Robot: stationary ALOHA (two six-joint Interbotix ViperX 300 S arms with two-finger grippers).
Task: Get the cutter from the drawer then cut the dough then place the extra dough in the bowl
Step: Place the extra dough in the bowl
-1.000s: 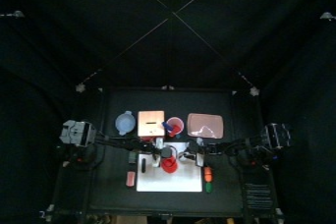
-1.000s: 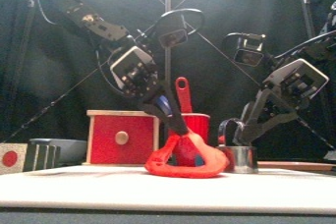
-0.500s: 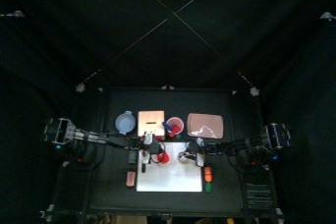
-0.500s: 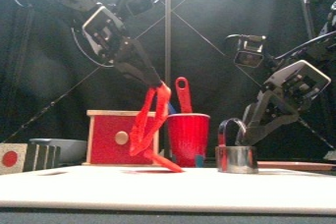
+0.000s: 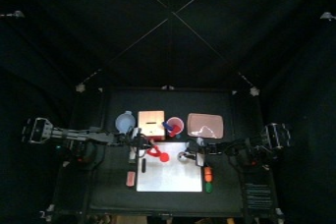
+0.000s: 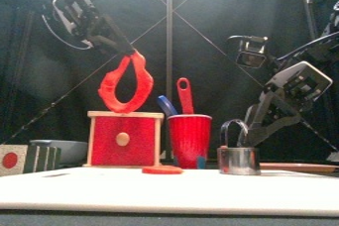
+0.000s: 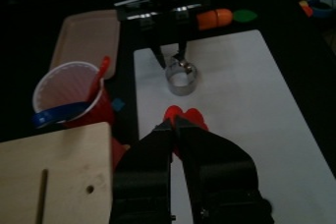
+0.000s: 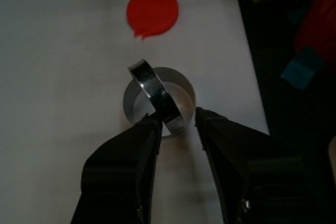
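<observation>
**Dough ring (image 6: 114, 89) lifted off the board (image 6: 159, 185)**

The left gripper (image 6: 123, 55) is clamped on the ring's top edge. Within the last second the ring has been raised from the board and now hangs under it, above the box (image 6: 123, 139). A cut disc (image 6: 162, 169) is left below. Farther off, the cutter (image 6: 239, 159) is gripped by the right gripper (image 6: 245, 131). Only the drop into the bowl (image 5: 125, 122) is judged outstanding.

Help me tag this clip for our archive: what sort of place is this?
Likely a robotics lab booth: black curtains enclose a small black table; the left arm holds up a red dough ring, the right arm holds a metal cutter.
</observation>
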